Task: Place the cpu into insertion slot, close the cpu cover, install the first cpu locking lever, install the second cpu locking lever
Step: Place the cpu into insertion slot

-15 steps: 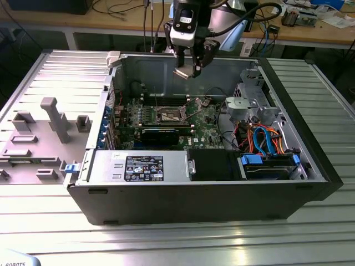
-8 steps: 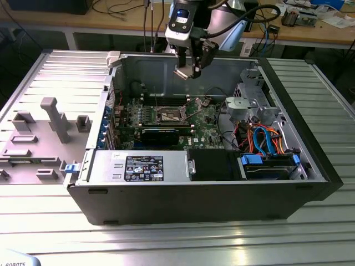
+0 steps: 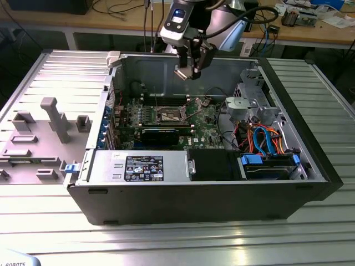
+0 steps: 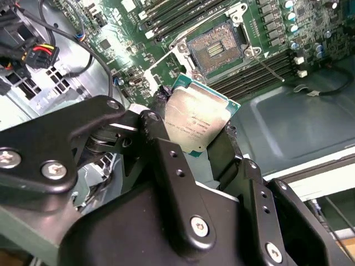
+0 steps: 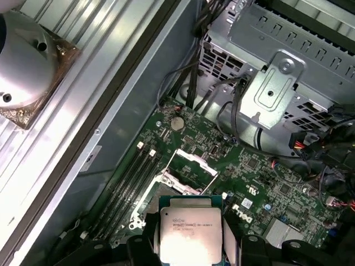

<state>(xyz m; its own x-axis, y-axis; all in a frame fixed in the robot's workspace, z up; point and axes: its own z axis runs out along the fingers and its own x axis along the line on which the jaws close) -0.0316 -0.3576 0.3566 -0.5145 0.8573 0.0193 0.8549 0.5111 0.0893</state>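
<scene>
the end effector pinches the chip above the socket, which sits bare below it with its cover raised; no step looks finished yet.

Silvery cpu, green motherboard

An open computer case lies on the tabletop, with a parts tray just beside it on the exterior view's left. The circuit board lies flat on the case floor, with the socket near its middle and the cover tilted up at one socket edge. A power box sits along the near wall, and a drive cage stands toward the exterior view's right. The hand hangs above the board near the far wall, gripping the chip well clear of the socket.
</scene>
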